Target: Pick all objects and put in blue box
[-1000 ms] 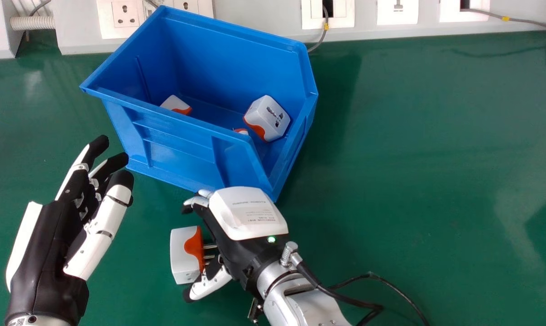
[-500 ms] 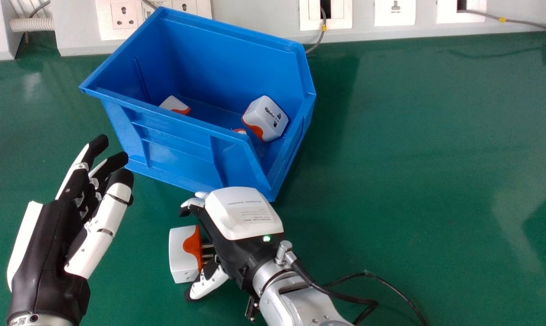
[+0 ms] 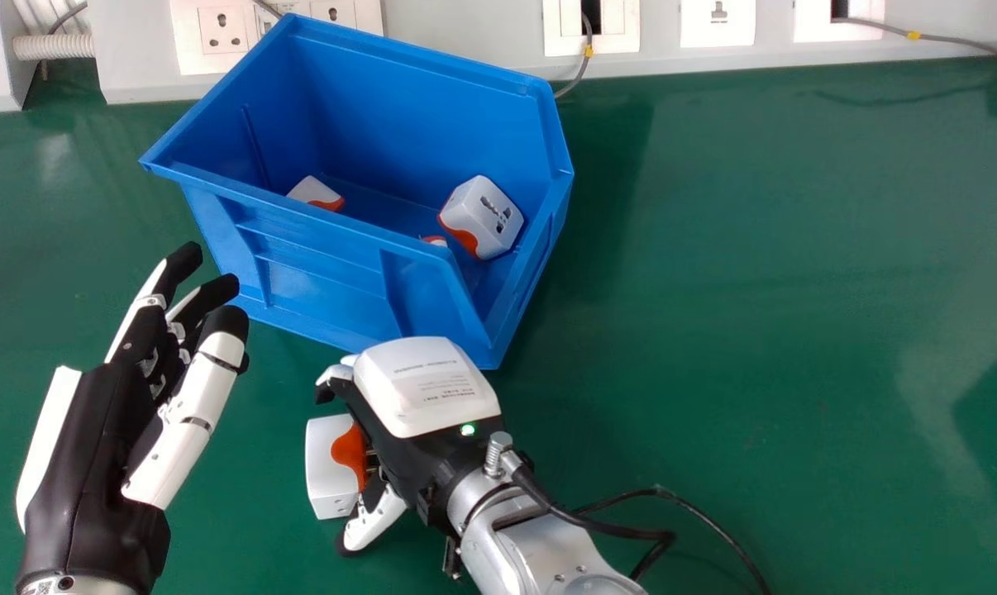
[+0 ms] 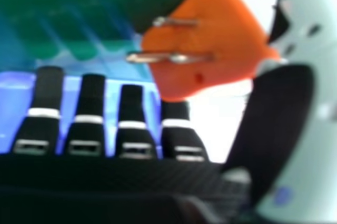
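Observation:
On the green table in the head view, a white-and-orange plug adapter [image 3: 323, 469] lies with its pins facing the palm side of my right hand [image 3: 426, 388]. That hand is open, its fingers above the adapter and its thumb beside the near end. From the right hand view, the adapter's orange face [image 4: 216, 40] and metal pins show close to the thumb, beyond the straight fingers of my right hand [image 4: 87, 134]. My left hand [image 3: 89, 463] is open and holds nothing. Behind both hands, the blue box [image 3: 317, 248] contains adapters, including a large one [image 3: 482, 216] and one farther left [image 3: 315, 192].
A wall strip with sockets [image 3: 717, 21] runs along the back of the table [image 3: 755, 289], right behind the box. Black cables [image 3: 672, 504] trail beside the right forearm. The box's near wall stands close to the right hand's knuckles.
My right hand has shifted left, bringing its palm side closer to the adapter's pins. The left hand has barely moved, and the head view has shifted slightly.

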